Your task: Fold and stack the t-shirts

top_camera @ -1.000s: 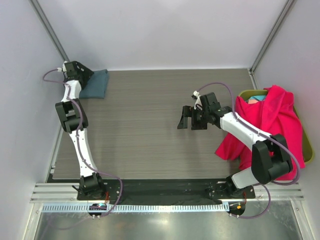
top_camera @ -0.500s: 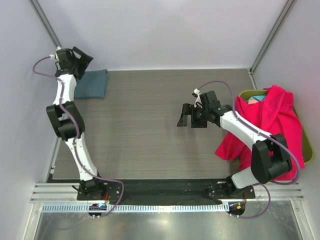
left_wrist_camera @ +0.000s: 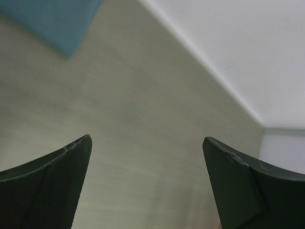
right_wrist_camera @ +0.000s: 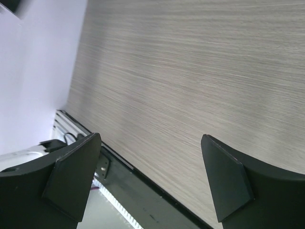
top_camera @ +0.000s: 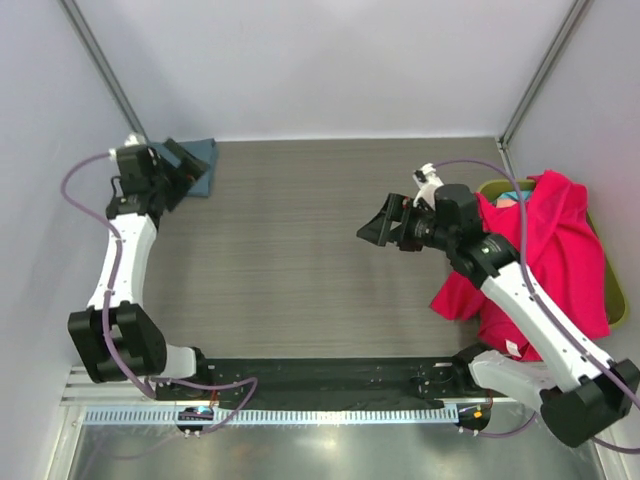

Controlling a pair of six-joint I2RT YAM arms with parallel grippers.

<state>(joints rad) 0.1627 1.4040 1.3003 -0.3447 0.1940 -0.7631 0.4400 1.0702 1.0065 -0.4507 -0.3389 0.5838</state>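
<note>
Pink-red t-shirt hung over the olive-green bin at right; grey-blue t-shirt lay folded far left. Left tool and right tool gaped, empty. Tugging the draped one could tip the bin.

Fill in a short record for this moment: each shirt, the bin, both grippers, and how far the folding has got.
grey-blue shirt: folded, at the far left corner of the table
pink-red shirt: unfolded, draped over the olive-green bin, spilling down its left side toward the table
left gripper: open, empty, close by the grey-blue shirt
right gripper: open, empty, over bare table left of the bin
progress: one shirt folded; pink-red shirt not yet gripped
</note>
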